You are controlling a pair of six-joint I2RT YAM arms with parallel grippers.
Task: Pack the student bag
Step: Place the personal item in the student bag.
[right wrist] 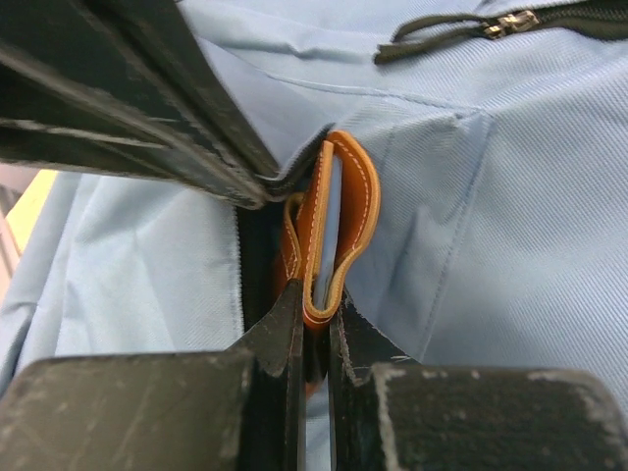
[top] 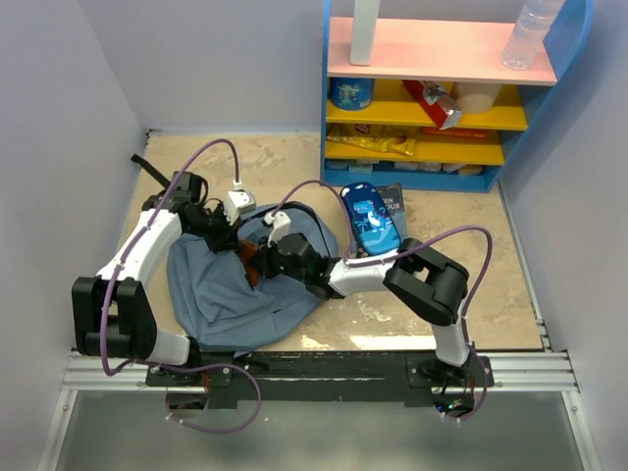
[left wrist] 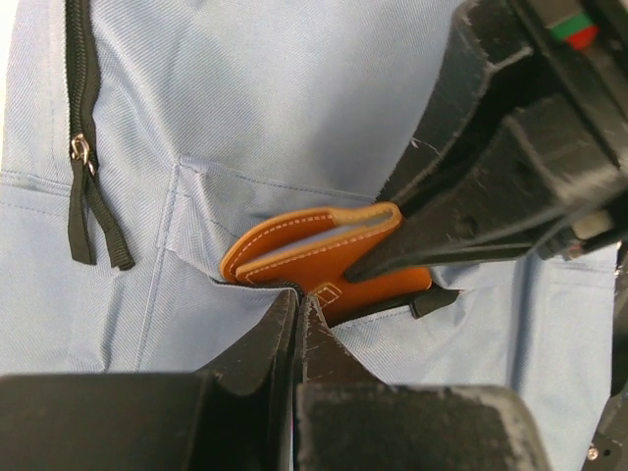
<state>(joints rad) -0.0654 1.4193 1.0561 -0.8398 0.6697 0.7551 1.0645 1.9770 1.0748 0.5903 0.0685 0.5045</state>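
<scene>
Mid-pack: tan wallet (left wrist: 285, 245) half inside bag (top: 216, 287) pocket, clamped by right gripper (right wrist: 314, 302); left gripper (left wrist: 296, 309) pinches pocket edge. Upper centre, blue case (top: 368, 218) and book (top: 394, 199) unpacked on tabletop (top: 471, 285).

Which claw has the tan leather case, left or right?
The right claw: it clamps the tan leather case at the student bag pocket mouth. The left claw only pinches the pocket's fabric lip.

Left claw (top: 228, 235) and right claw (top: 263, 257) are sitting close together on the student bag (top: 221, 294) lying on the tabletop (top: 471, 285), orange-brown item (top: 251, 267) showing between them, blue pouch (top: 370, 218) resting on a dark book (top: 394, 199) alongside.
</scene>
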